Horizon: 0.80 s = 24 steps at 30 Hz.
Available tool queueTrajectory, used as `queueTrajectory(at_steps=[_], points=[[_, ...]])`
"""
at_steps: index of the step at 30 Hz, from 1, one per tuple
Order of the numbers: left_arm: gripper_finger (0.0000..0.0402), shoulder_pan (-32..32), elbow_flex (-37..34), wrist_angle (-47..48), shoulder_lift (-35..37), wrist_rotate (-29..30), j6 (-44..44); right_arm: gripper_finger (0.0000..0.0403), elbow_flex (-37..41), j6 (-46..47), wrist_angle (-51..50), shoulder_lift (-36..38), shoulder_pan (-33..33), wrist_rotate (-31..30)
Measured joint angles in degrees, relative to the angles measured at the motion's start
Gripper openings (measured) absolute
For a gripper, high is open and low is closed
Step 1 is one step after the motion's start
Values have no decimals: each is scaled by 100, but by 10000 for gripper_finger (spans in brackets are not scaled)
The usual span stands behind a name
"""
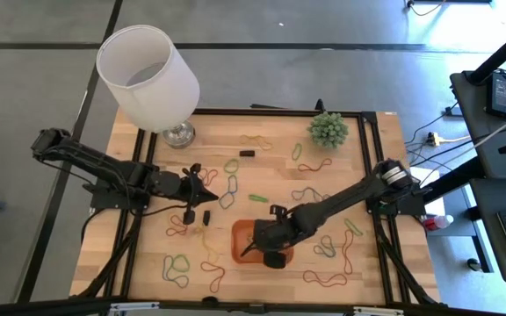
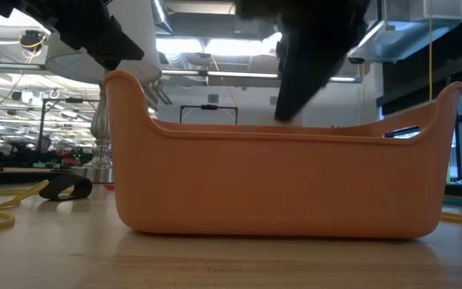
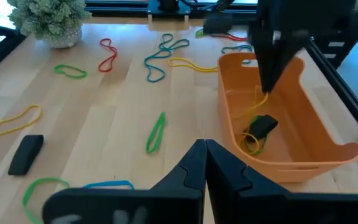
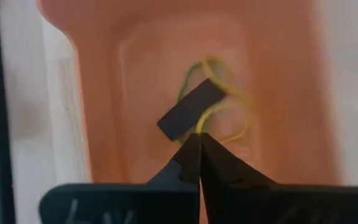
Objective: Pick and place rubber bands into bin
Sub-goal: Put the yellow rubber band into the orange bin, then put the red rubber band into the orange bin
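Two arms over a wooden table [image 1: 148, 254]. Right gripper [image 4: 199, 138] sits above the orange bin [image 1: 240, 235], fingers pressed together on a thin yellow rubber band [image 4: 229, 106]; the strand runs from the tips down into the bin, though whether it is truly pinched or just touching is hard to say from the blurred wrist view. Inside the bin lie a small black piece [image 4: 191, 109] and a green band [image 3: 253, 144] under it. In the left wrist view the right gripper hangs over the bin with the yellow strand dangling below it.

Left gripper [image 1: 211, 195] hovers over the table left of the bin, fingers closed together, nothing between them. Near it, two black blocks [image 1: 189, 216] on the wood.

Many rubber bands [image 1: 177, 268] are scattered across the table: green, red, blue, yellow loops, on all sides of the bin. One green loop [image 3: 156, 132] lies just beside the bin's wall.

White lampshade [image 1: 148, 77] at the far left corner, small potted plant [image 1: 328, 129] at the far edge.
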<state>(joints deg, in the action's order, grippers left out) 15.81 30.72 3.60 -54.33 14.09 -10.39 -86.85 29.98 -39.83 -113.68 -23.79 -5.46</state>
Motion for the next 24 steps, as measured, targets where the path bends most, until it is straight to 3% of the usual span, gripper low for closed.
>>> queueTrajectory(at_steps=[10, 18, 24], points=[[3, 0, 0, -2, 0, 0, -4, 9, -2, 325, 196, -689, 2, 252], [3, 0, 0, 4, 0, -39, -42, 67, -76, 720, 86, -628, 4, 278], [1, 0, 0, 2, 2, -44, -40, 112, -666, 831, -307, -611, 2, 276]])
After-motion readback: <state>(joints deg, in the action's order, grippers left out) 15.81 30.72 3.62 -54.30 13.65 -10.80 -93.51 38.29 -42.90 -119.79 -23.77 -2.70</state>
